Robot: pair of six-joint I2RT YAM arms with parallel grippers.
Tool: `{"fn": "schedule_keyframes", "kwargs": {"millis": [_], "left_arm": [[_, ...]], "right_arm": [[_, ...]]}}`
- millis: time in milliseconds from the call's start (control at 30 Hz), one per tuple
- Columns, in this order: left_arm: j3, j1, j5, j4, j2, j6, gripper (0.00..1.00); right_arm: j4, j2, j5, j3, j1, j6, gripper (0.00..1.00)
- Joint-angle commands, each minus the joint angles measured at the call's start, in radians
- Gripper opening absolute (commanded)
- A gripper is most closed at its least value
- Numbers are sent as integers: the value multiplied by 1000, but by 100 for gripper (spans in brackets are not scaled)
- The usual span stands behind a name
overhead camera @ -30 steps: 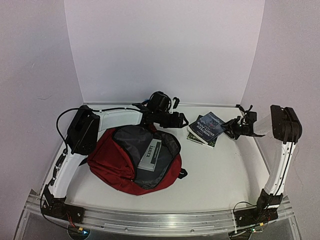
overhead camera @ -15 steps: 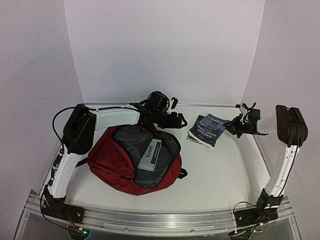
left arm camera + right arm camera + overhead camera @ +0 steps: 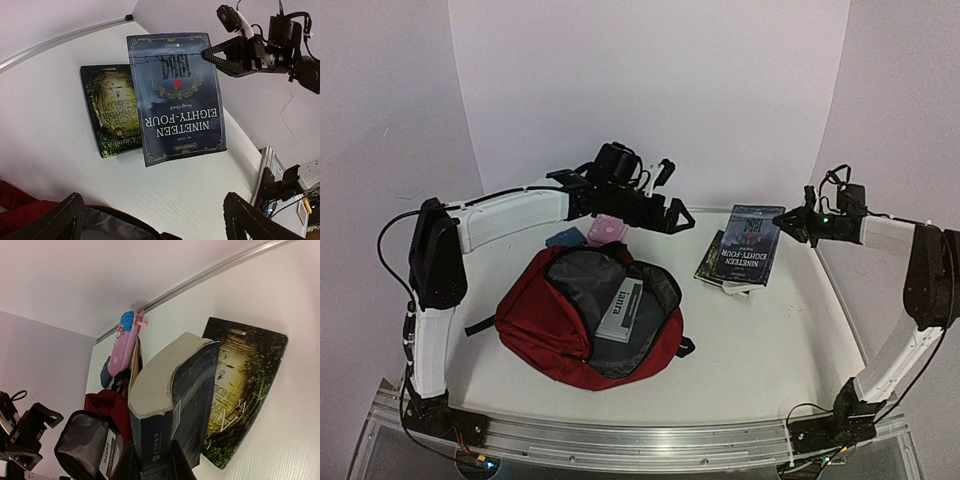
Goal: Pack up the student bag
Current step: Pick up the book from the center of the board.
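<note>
On the table's left half the large dark red fabric student bag (image 3: 555, 335) lies flat, its zip mouth gaping onto grey lining, with a grey book (image 3: 620, 308) inside. To its right and farther back, a dark blue paperback (image 3: 176, 100) stands steeply tilted, its upper edge pinched between the closed jaws of the right gripper (image 3: 214, 53). From there the bag's mouth lies leftward and nearer. The cover reads "NINETEEN EIGHTY-FOUR" and "1984". Under it a green paperback (image 3: 107, 117) lies flat, titled "Alice's Adventures in Wonderland". The left gripper (image 3: 678, 215), jaws wide apart and empty, hovers beyond the bag's far rim, the closer arm to it.
</note>
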Motion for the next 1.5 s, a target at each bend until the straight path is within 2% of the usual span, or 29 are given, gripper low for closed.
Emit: {"fn": "schedule_keyframes", "kwargs": {"millis": [0,267,433,533,833,1067,1233,1400,1467], "left_arm": [[-26,-1,49,-76,-135,94,98],[-3,-44,78,-175,-191,195,98],[23,-85,98,-237,-186,282,98],[6,-91,138,-237,-194,295,99],[-48,-133,279,-253,-193,348,100],[-173,-174,382,-135,-211,324,98],[-253,-179,459,-23,-252,291,86],[-271,-185,490,-2,-261,284,60],[-273,-188,504,1,-262,284,53]], "right_arm": [[-200,-143,-147,126,13,-223,0],[-533,-286,-169,181,101,-432,0],[-774,-325,-111,231,275,-627,0],[-853,-334,-106,242,342,-677,0],[-984,-335,-73,277,502,-782,0],[-989,-313,-71,318,554,-788,0],[-989,-312,-86,331,585,-809,0],[-997,-297,-102,351,595,-820,0],[-998,-289,-108,356,597,-821,0]]}}
